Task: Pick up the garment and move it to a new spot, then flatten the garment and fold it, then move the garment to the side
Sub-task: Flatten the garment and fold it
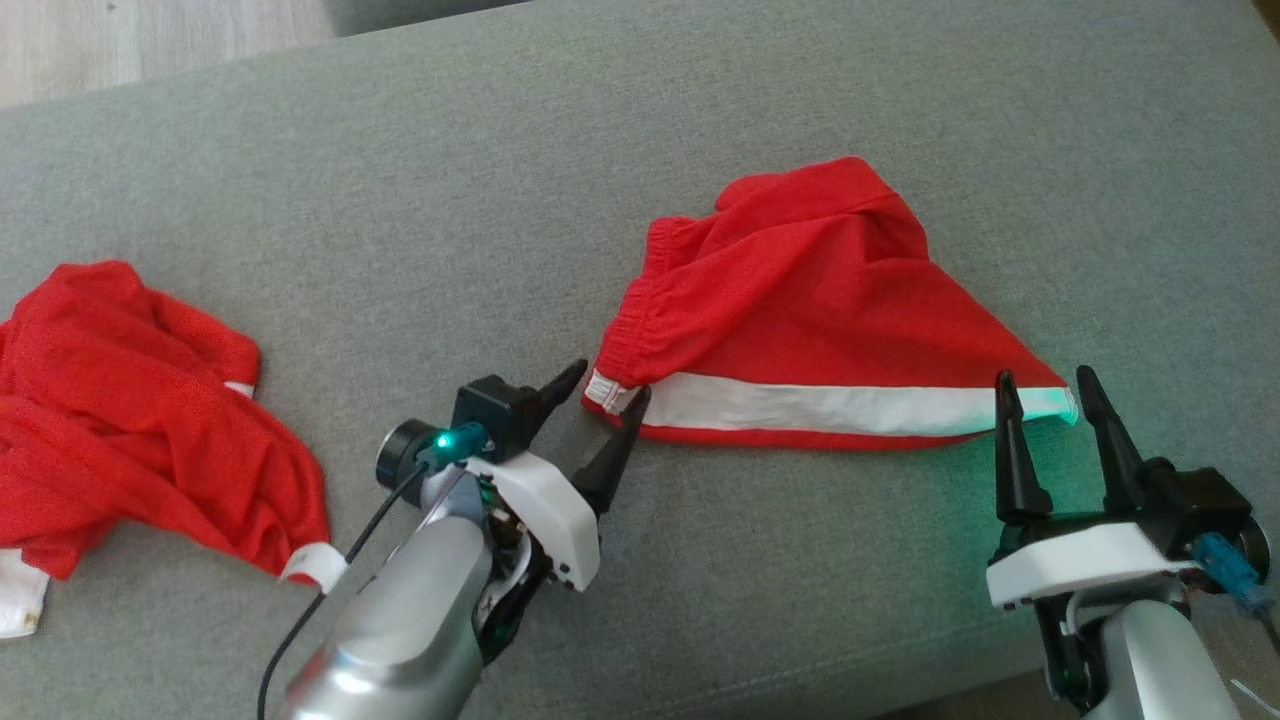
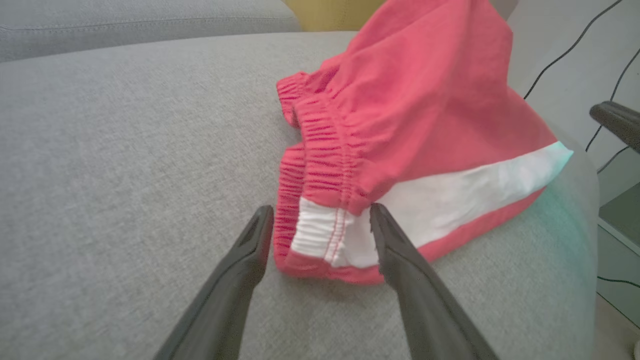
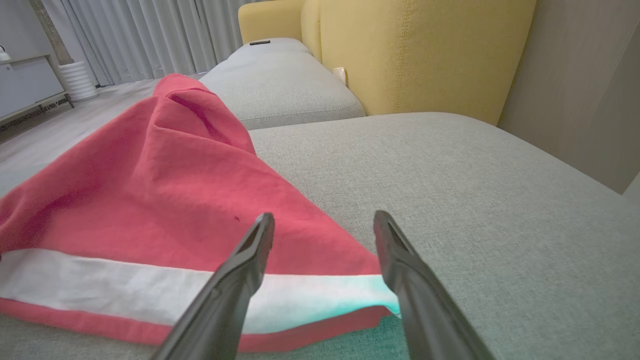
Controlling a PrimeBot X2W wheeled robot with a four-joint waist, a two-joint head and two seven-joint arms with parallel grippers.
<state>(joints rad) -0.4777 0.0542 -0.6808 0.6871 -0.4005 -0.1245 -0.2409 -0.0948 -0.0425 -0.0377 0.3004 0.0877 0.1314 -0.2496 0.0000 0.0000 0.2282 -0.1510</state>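
Shorts (image 1: 800,300) lie right of centre on the grey cushion (image 1: 500,150). Long axis, along the white stripe, runs left–right: waistband toward robot's left, narrow hem corner toward its right.

Left gripper (image 1: 610,382): fingers wide, straddling the waistband's white corner, not closed on it.

Right gripper (image 1: 1044,376): fingers wide, at the hem corner; contact cannot tell.

Second red garment (image 1: 130,400) crumpled far left, well apart.

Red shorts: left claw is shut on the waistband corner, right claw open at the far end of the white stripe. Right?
No. The left claw is open, its fingers straddling the waistband corner of the red shorts, as the left wrist view shows. The right claw is open at the far end of the white stripe.
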